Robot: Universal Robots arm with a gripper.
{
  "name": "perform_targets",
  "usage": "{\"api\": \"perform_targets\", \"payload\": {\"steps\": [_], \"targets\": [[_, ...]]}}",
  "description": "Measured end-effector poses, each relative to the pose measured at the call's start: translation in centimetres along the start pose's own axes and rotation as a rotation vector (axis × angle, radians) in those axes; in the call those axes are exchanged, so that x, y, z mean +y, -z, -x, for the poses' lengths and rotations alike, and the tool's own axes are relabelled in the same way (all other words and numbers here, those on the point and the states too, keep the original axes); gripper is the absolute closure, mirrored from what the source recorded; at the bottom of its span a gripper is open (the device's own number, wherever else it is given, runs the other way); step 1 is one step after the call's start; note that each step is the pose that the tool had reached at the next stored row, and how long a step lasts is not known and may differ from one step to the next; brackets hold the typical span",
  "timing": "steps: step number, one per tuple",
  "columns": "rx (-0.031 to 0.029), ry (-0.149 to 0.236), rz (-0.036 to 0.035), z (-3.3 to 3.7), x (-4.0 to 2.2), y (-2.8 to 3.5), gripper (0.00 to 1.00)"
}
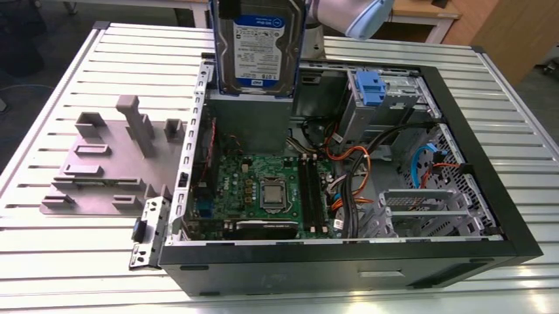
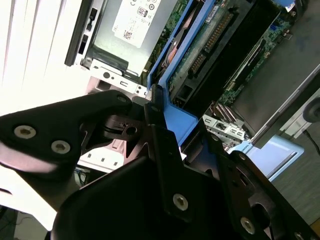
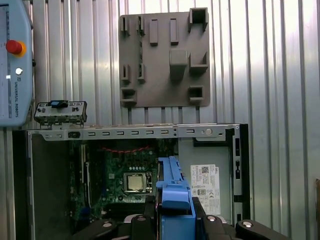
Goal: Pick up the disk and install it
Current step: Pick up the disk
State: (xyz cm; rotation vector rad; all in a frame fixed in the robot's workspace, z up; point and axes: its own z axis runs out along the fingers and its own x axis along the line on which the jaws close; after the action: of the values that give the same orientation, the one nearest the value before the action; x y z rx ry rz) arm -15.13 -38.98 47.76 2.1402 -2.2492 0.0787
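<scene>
Closest to the lens in the second wrist view, black pincer (image 2: 175, 125), pressed onto the blue rail of the disk (image 2: 200, 55) from both sides. Held upright in the exterior view, label facing the camera, above the far end of the open computer case (image 1: 349, 265), clear of the motherboard (image 1: 262, 186). Off to the exterior view's left, grey slotted holder block (image 1: 105, 170) on the ribbed tabletop (image 1: 70, 255).

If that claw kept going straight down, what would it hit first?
Probably the grey metal box inside the open computer case, and the disk clamped in the gripper would touch before the gripper itself. Depth is unclear: it might land on the circuit board beside the box.
</scene>
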Motion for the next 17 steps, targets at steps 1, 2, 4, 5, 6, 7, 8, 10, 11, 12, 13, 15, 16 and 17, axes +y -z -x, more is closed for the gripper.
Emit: {"api": "perform_targets", "payload": {"steps": [1,2,4,5,6,7,8,10,11,12,13,15,16,17], "targets": [[0.0000,0.000,-0.0001,0.01,-0.11,-0.01,0.64],[0.0001,0.000,0.0000,0.01,-0.18,0.00,0.64],[0.0007,0.000,-0.0001,0.00,-0.25,-0.01,0.64],[0.0014,0.000,-0.0001,-0.01,-0.27,-0.02,0.64],[0.0023,0.000,-0.0001,-0.02,-0.29,-0.01,0.64],[0.0032,0.000,-0.0001,-0.05,-0.31,-0.01,0.64],[0.0040,0.000,-0.0002,-0.08,-0.32,-0.02,0.64],[0.0056,0.000,-0.0004,-0.17,-0.34,-0.03,0.64],[0.0067,0.000,-0.0004,-0.21,-0.34,-0.04,0.64],[0.0081,0.000,-0.0004,-0.26,-0.35,-0.03,0.64],[0.0095,0.000,-0.0005,-0.31,-0.36,-0.04,0.64],[0.0119,0.000,-0.0006,-0.41,-0.37,-0.05,0.64],[0.0132,0.000,-0.0007,-0.45,-0.38,-0.05,0.64],[0.0148,0.000,-0.0007,-0.48,-0.40,-0.05,0.64]]}}
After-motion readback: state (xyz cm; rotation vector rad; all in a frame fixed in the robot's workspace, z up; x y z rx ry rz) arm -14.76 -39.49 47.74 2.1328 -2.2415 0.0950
